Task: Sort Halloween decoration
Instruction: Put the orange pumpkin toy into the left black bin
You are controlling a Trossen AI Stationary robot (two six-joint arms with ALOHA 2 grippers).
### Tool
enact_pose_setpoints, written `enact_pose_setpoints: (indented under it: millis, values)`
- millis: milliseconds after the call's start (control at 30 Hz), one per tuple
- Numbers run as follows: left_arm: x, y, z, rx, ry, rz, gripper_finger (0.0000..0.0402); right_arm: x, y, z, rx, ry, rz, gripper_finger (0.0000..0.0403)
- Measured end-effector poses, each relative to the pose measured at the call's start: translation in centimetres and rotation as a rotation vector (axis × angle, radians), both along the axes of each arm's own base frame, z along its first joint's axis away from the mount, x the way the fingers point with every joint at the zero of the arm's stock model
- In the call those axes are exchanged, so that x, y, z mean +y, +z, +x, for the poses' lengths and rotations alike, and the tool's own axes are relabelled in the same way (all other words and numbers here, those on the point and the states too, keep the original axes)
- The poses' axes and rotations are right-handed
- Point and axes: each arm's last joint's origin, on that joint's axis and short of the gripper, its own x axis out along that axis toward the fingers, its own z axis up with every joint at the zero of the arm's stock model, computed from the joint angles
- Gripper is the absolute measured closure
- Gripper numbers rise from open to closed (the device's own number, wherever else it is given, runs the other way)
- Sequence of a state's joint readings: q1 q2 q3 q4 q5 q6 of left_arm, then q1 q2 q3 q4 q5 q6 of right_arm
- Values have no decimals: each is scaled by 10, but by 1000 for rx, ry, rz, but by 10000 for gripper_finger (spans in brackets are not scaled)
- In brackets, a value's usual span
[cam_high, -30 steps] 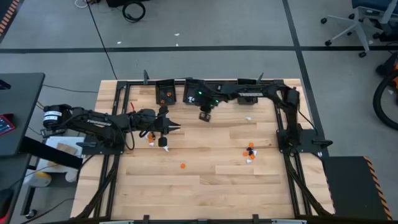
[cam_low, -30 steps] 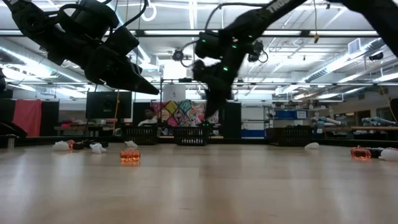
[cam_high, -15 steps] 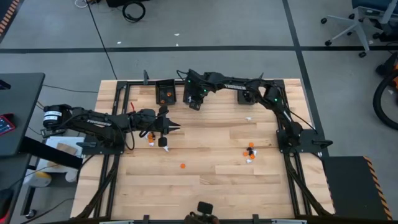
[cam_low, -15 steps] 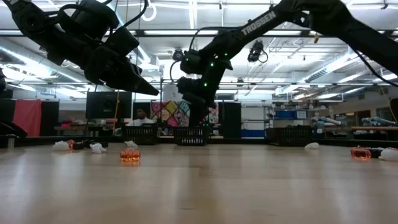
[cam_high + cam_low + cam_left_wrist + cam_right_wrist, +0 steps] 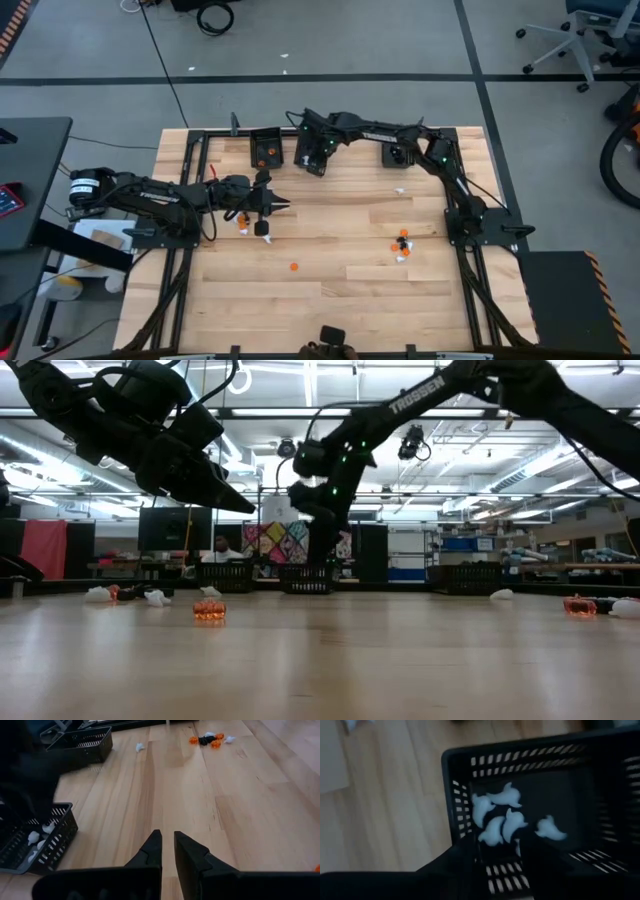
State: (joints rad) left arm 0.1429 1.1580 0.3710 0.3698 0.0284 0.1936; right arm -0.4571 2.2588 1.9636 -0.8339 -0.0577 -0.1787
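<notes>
Hovering over the middle black bin (image 5: 309, 152) at the table's (image 5: 340, 290) far edge, the right gripper (image 5: 313, 160) points down into it with its fingers parted and nothing between them. White ghost-shaped trinkets (image 5: 507, 822) lie heaped inside that bin, facing every which way; no shared long axis can be made out. Orange trinkets (image 5: 262, 153) sit in the bin beside it. More decorations lie loose: a cluster of orange, black and white pieces (image 5: 402, 244) near the right edge, one orange piece (image 5: 293, 267) mid-table, and a few by the left gripper (image 5: 284, 205) (narrowed almost shut, holding nothing), which hangs near the left edge. White lettering reading TROSSEN (image 5: 415, 395) shows on the right arm.
</notes>
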Motion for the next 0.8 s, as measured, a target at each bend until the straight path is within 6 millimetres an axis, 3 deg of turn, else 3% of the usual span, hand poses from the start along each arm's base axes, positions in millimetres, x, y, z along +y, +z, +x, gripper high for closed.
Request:
enact_pose_setpoints:
  millis: [167, 267, 567, 800]
  values:
    - [0, 0, 0, 0, 0, 0, 374, 16, 41, -7, -43, 11, -67, 240]
    - [0, 0, 0, 2, 0, 0, 374, 36, 52, -16, -10, 38, -53, 240]
    - [0, 0, 0, 2, 4, -10, 374, 110, 20, -63, 228, 73, -2, 240]
    - [0, 0, 0, -1, 11, -24, 374, 130, -13, -117, 367, -70, 82, 240]
